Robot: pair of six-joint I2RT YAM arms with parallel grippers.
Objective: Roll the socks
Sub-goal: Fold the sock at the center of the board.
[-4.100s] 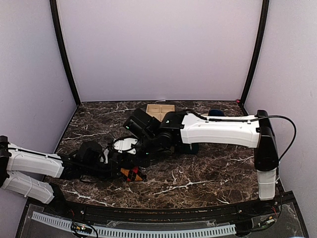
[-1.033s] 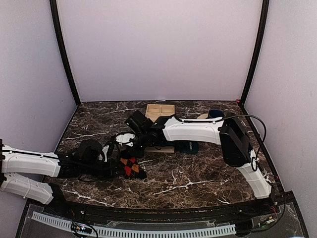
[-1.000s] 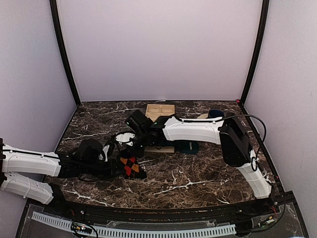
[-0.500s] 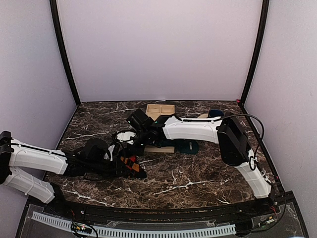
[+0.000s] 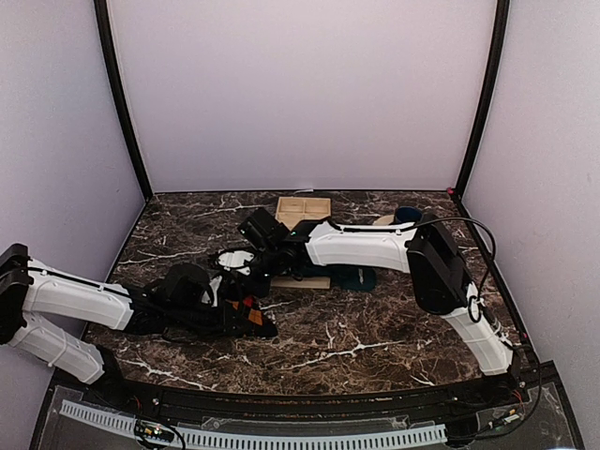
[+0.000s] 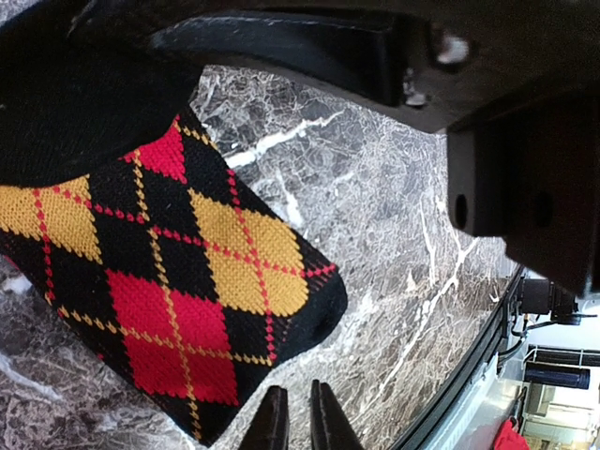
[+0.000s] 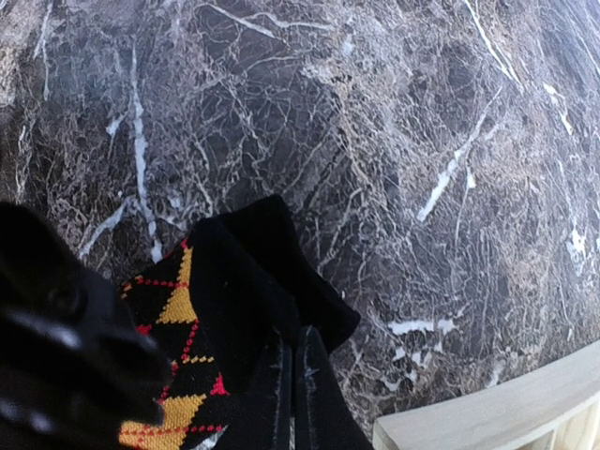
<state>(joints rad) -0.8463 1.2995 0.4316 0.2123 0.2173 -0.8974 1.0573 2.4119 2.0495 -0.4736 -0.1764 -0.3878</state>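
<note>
Step in hand, as a judgement: rolling the argyle sock [image 6: 169, 281], and it looks early. The wrist views show it mostly flat on the worktop [image 5: 375, 328], with only some folding at the black cuff end. The left hand [image 6: 297, 401] has its fingers nearly together with a thin slit between them. Its tips sit right at the sock's near edge and the sock spreads ahead and to their left; cannot tell whether fabric is pinched. The right hand [image 7: 292, 345] has its fingers pressed together, tips lying on the black cuff, with no fabric visible between them. The teal sock [image 5: 358, 277] is well apart from both hands, back along the right arm, and neither hand is on it. The next move probably needs one hand to pin the sock while the other turns the edge over. The knit is thin and soft, so it may slip or unfold. Versus a second ago, the left hand sits further over the sock and far fewer diamonds show from above; the right hand has barely shifted.
</note>
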